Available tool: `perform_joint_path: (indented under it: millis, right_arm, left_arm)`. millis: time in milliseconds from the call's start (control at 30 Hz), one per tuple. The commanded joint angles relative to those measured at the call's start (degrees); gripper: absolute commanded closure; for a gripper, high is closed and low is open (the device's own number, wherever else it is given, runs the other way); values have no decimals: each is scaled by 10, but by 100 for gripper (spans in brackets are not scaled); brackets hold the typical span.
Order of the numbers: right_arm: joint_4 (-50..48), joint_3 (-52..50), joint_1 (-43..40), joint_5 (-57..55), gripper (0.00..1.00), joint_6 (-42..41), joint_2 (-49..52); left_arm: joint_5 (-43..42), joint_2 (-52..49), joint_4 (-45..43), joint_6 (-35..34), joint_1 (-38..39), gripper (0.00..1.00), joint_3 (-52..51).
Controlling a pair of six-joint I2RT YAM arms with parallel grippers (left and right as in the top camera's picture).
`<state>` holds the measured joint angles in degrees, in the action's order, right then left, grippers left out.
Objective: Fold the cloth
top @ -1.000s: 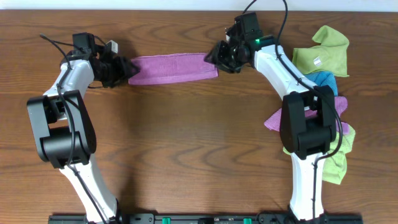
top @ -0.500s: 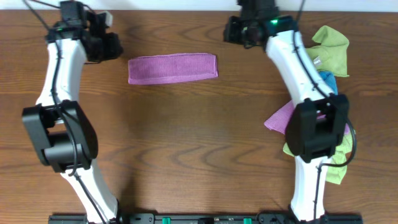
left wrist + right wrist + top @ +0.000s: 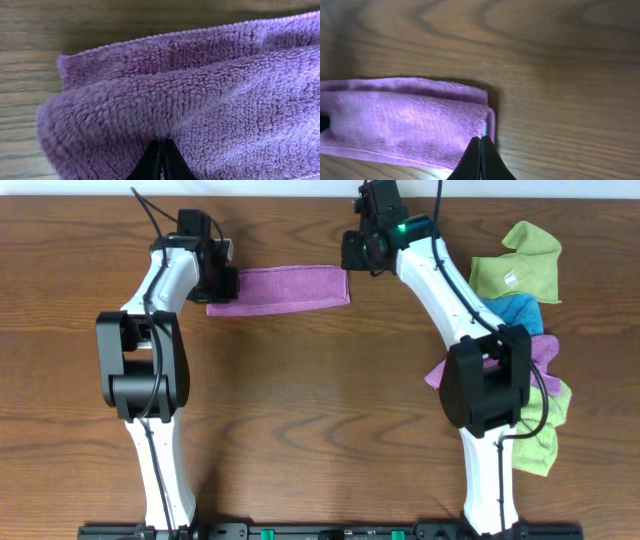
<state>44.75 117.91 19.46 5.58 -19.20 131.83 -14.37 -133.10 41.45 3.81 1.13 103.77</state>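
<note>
Left tool (image 3: 161, 150) was closed, pinching the cloth (image 3: 285, 288); right tool (image 3: 481, 145) was closed above its other end, holding nothing. The 2 ends needed lifting evenly.

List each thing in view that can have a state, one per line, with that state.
purple cloth, folded into a long strip, lying flat
left gripper, shut, tips at one end of the strip
right gripper, shut, tips above the other end
lime-green cloth, crumpled
blue cloth, crumpled, partly hidden
second purple cloth, bunched up
</note>
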Motion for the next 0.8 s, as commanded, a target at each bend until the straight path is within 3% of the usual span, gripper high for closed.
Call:
perform_joint_path:
  millis: [0,67,133,633,767]
  right_arm:
    - [0,1,-2,18,92,30,5]
    - [-6,1,-2,45,89,30,6]
    - [-10,1,-2,54,99,39,10]
    - [-24,1,37,35,98,64,104]
    - [13,1,40,33,99,64,113]
  left_arm:
    - [29,-11,-2,-9,-2,94,2]
    - [44,-11,0,-8,-2,94,2]
    - [45,-11,3,-9,-2,94,2]
    - [42,-11,5,-11,1,94,2]
    - [43,-11,13,-10,1,94,2]
